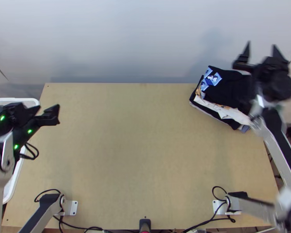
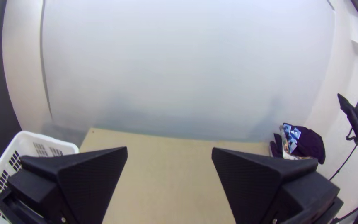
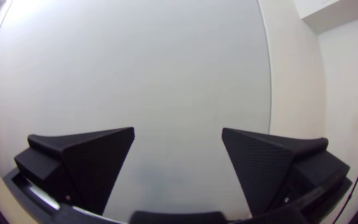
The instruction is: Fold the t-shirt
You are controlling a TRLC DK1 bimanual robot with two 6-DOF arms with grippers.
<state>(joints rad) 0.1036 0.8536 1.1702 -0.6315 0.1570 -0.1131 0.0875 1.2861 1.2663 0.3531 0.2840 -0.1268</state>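
Left arm: from its base at the near left, the lower link slants out past the near edge. The forearm comes back up along the table's left side, beside and partly over the white basket (image 1: 17,99). My left gripper (image 1: 48,106) is raised over the left edge of the table (image 1: 137,155), fingers toward the far wall (image 1: 145,39). Jaws wide apart, nothing between them.

Right arm: lower link runs out to the right from its base; forearm angles up the right side toward the far corner. My right gripper (image 1: 261,44) is held high near that corner, tips toward the wall. Jaws spread wide here too, gap bare.

Cloth: dark t-shirt (image 1: 232,88), blue-and-white print showing, lies folded atop a pile at the table's far right corner. Pale cloth (image 1: 223,111) pokes out beneath it.
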